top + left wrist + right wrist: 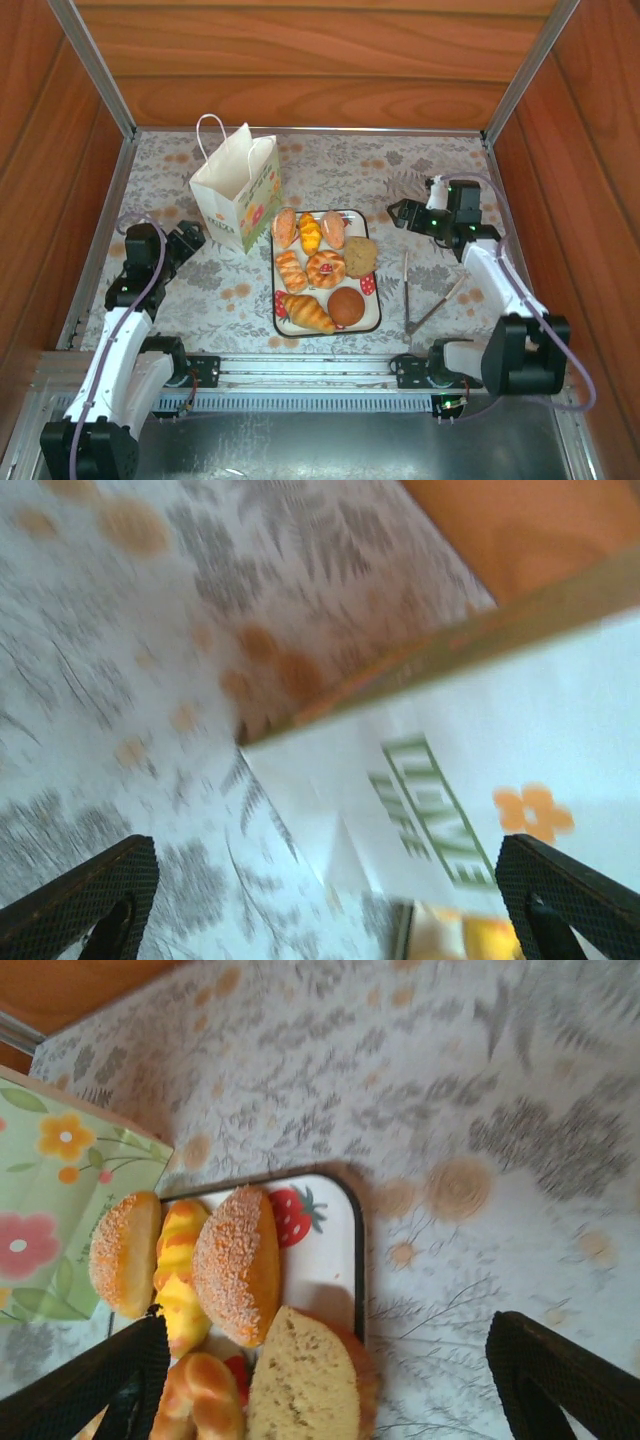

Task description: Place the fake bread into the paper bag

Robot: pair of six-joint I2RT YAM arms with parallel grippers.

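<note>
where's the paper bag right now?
Top view: the paper bag stands upright left of centre, at the far-left corner of the tray, just ahead of the left gripper. The left wrist view catches its printed face close up.

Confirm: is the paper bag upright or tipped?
Upright. The paper bag stands on its base beside the tray, mouth open upward, handle loop raised.

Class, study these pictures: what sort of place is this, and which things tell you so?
Probably a robot training booth: wood-panel walls on metal framing box in a cloth-covered table, two arms are bolted at its near rail, and the fake bread is a prop.
</note>
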